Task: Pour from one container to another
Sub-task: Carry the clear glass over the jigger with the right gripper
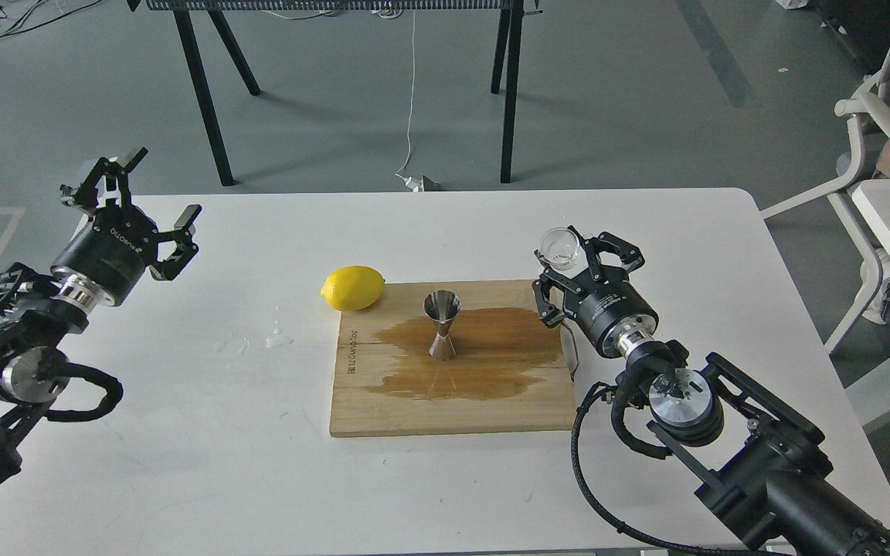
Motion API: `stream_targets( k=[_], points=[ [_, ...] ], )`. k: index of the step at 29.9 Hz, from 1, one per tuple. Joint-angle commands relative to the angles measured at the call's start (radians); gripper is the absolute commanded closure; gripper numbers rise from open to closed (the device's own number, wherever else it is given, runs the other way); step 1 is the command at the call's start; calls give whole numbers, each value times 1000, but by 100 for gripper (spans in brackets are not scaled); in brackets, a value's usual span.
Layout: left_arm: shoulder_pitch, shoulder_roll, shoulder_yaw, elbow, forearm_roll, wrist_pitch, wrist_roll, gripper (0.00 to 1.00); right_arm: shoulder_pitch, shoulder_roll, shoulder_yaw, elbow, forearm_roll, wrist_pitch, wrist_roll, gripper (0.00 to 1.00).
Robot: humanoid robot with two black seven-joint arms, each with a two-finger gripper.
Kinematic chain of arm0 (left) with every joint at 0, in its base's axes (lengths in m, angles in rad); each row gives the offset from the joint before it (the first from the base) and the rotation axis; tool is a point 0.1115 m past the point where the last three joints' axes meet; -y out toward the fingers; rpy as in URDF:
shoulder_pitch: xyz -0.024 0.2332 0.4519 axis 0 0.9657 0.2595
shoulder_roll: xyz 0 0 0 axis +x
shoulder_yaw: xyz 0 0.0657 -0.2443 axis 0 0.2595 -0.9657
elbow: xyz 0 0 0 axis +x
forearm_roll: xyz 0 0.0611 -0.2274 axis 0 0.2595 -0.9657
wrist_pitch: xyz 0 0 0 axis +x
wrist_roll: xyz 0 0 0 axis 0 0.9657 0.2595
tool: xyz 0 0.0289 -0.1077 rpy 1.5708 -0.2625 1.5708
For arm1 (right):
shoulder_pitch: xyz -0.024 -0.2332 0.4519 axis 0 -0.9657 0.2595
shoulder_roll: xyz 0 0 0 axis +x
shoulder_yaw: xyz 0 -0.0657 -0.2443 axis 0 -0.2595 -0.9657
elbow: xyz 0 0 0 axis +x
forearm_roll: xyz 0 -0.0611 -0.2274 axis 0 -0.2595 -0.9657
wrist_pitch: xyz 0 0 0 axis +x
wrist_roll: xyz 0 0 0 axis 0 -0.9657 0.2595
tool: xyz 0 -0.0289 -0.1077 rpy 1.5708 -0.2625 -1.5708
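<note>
The right claw (578,259) grips a tiny clear cup (559,247) by its side wall, holding it in the air just beyond the right edge of a wooden board (383,401), mouth tipped toward the camera. The cup looks light, rigid and breakable, and smooth enough to slip, so a moderate pinch low on the wall, clear of the pouring lip, seems the safest hold. Left of it, a steel jigger (442,324) stands upright near the middle of the board, in a wide brown wet patch (491,347). It appears stiff but narrow-waisted and easily toppled, and its small mouth calls for a careful pour. A lemon (352,287) rests on the board's far left corner. Across the white tabletop (182,463), the left claw (153,201) hangs spread wide and empty.
</note>
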Motion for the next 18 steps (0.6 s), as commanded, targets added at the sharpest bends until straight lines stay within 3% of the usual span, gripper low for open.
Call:
stream_targets(
  k=[1,18],
  points=[
    [0,0,0,0,0,0,0,1,50,1,-63,0,-77,1,-9,58],
    [0,-3,0,12,0,0,0,1,126,-2,-222,21,-272,-24,-35,59]
  ],
)
